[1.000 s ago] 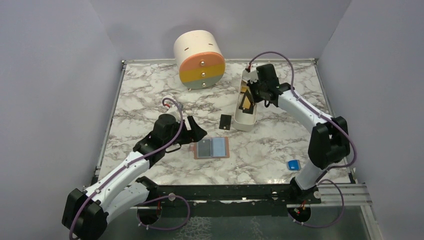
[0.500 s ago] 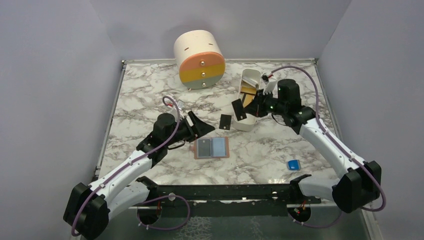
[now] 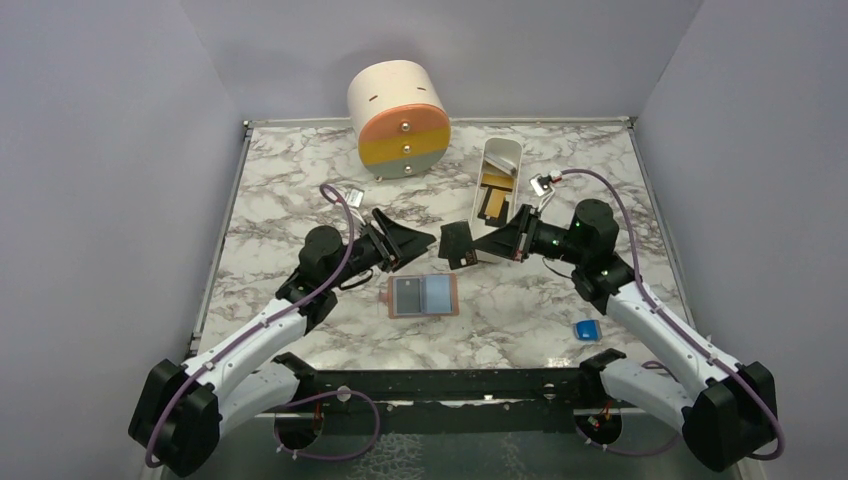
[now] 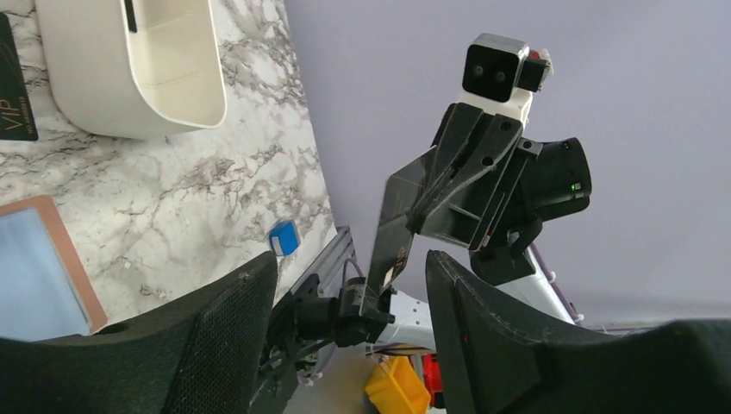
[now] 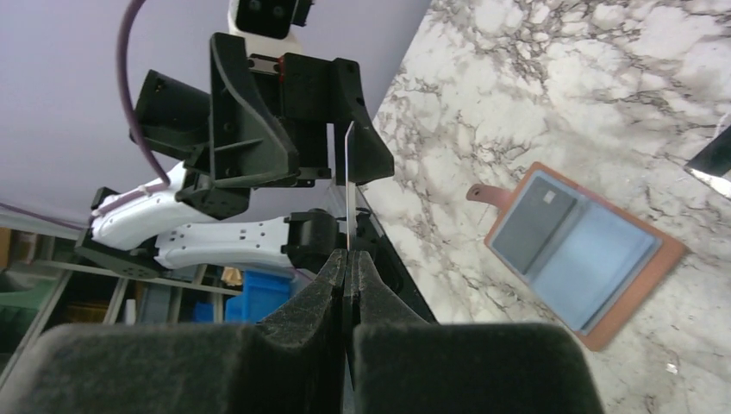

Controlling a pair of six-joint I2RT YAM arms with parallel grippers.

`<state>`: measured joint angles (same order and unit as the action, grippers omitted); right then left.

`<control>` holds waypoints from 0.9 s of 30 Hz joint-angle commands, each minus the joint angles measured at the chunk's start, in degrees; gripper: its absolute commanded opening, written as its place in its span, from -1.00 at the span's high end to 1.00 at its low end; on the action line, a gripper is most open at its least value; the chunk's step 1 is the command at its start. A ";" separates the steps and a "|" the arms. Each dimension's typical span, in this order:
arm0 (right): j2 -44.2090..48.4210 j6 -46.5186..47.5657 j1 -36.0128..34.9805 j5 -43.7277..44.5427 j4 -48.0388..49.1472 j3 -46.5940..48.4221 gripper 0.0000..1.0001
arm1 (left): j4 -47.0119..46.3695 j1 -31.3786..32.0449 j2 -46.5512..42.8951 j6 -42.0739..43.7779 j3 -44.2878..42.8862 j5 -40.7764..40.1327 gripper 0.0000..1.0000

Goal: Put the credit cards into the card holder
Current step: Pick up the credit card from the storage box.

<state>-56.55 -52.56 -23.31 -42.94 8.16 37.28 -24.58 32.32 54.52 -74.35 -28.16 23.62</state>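
- where was everything?
- the white tray [image 3: 512, 152] beyond held spare cards [image 3: 492, 203]. the wallet [image 3: 423, 296] lay open on the table. my right gripper [image 3: 478, 246] was clamped on a black card [image 3: 458, 245], a long edge facing my left gripper [image 3: 415, 245], jaws wide, just beside it.
- nearer the wallet?
- the left, i judged.
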 commanded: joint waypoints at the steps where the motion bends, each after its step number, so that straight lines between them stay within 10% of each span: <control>1: -0.47 -7.73 -0.78 -3.42 9.33 -1.42 0.98 | -6.17 0.50 1.67 -2.03 -0.28 3.14 -0.27; 10: -2.99 -9.36 -3.78 -1.43 11.31 -2.17 0.98 | -11.04 2.08 4.80 -3.02 -0.66 5.05 -0.02; 16: -4.57 -8.84 -5.36 -0.87 11.94 -2.86 0.98 | -13.00 2.44 4.32 -3.28 0.99 4.22 1.00; 22: -3.87 1.91 -5.36 8.39 -3.66 0.85 0.40 | -12.44 0.74 4.11 0.55 5.01 3.00 1.00; 27: -7.56 8.42 -5.89 14.53 -7.40 0.72 0.34 | -8.22 -5.22 5.87 4.90 6.40 6.26 1.00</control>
<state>-61.32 -51.77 -28.53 -35.94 6.63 36.71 -34.79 31.11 59.33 -74.50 -22.00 27.14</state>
